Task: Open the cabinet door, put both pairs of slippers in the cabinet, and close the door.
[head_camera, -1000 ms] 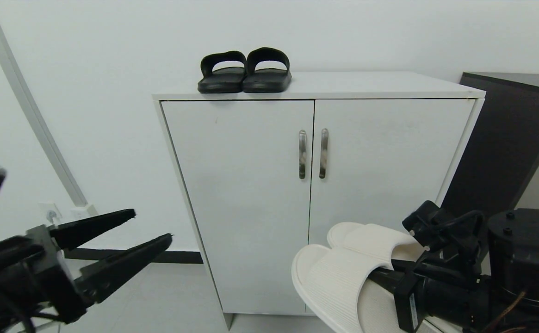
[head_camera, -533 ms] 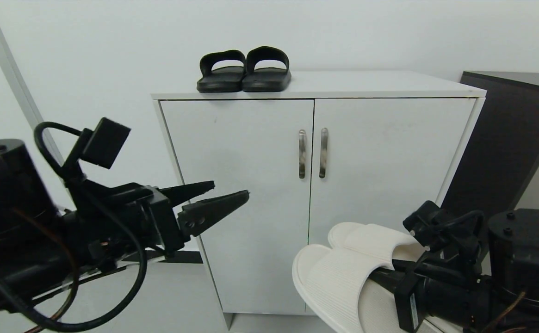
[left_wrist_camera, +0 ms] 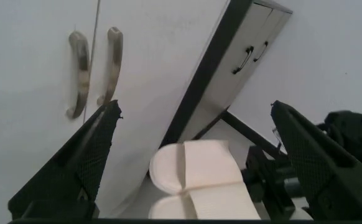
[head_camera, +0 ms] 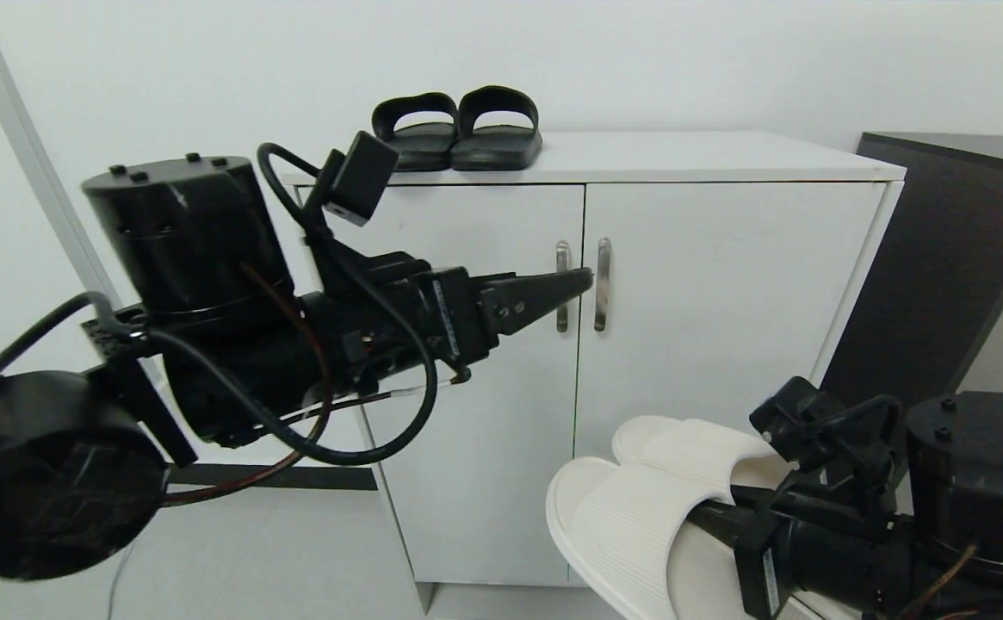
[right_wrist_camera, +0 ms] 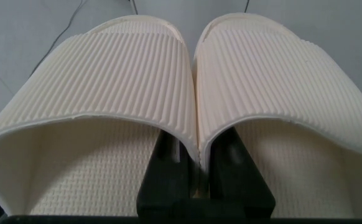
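Note:
The white cabinet (head_camera: 467, 413) stands with both doors shut. Its two metal handles (head_camera: 562, 287) (left_wrist_camera: 78, 74) sit side by side at the centre seam. My left gripper (head_camera: 583, 282) (left_wrist_camera: 194, 109) is open, with its tips level with the left handle and just in front of it. A black pair of slippers (head_camera: 458, 129) rests on the cabinet top, left of centre. A white pair of slippers (head_camera: 639, 508) (right_wrist_camera: 187, 93) (left_wrist_camera: 199, 180) hangs low in front of the right door. My right gripper (head_camera: 712, 515) (right_wrist_camera: 196, 174) is shut on their two inner walls.
A dark cabinet (head_camera: 940, 258) stands right of the white one, against the wall. A grey strip (head_camera: 45, 189) runs slanting down the wall at the left. Bare floor (head_camera: 294, 551) lies below my left arm.
My left arm has risen from the lower left and swung right, bringing its open gripper up to the left door handle. The right arm and white slippers have stayed put.

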### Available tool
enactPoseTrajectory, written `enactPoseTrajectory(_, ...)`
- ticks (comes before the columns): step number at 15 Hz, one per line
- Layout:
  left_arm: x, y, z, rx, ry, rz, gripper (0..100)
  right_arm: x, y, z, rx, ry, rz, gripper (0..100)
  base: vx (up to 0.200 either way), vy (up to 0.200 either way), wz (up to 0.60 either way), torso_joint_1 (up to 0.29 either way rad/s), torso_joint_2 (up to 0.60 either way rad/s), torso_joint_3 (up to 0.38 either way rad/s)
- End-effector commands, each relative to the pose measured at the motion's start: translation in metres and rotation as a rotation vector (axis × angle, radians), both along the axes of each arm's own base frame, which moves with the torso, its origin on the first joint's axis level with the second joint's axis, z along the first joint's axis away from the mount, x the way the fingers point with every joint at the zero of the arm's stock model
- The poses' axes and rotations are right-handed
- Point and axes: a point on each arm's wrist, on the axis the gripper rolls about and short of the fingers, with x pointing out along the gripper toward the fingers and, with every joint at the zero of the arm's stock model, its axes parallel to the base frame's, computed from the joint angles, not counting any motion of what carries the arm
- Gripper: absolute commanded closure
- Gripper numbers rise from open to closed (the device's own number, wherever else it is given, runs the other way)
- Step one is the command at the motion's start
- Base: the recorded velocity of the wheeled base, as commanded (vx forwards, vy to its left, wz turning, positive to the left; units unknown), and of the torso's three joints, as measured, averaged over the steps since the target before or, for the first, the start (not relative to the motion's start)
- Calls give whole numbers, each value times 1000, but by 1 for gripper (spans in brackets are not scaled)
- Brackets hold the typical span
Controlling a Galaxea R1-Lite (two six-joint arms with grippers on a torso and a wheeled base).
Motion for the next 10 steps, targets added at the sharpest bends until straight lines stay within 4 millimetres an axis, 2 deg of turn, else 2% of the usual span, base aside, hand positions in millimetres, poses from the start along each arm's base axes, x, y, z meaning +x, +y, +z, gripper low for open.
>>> enactPoseTrajectory(1,16,-23,-10,18,27,-55,0,0,0,0,-1,0,-1,100,0,0,0,0,0,0)
enactPoseTrajectory(3,21,-29,-8,37,48,-148,0,0,0,-1,-4,4,1,100,0,0,0,0,0,0)
enactPoseTrajectory(5,26,-33,-1,54,74,-168,0,0,0,-2,-4,6,2,100,0,0,0,0,0,0)
enactPoseTrajectory(7,42,-36,7,73,108,-263,0,0,0,-3,-7,9,4,100,0,0,0,0,0,0)
enactPoseTrajectory(10,67,-46,4,76,115,-262,0,0,0,-4,-10,13,5,100,0,0,0,0,0,0)
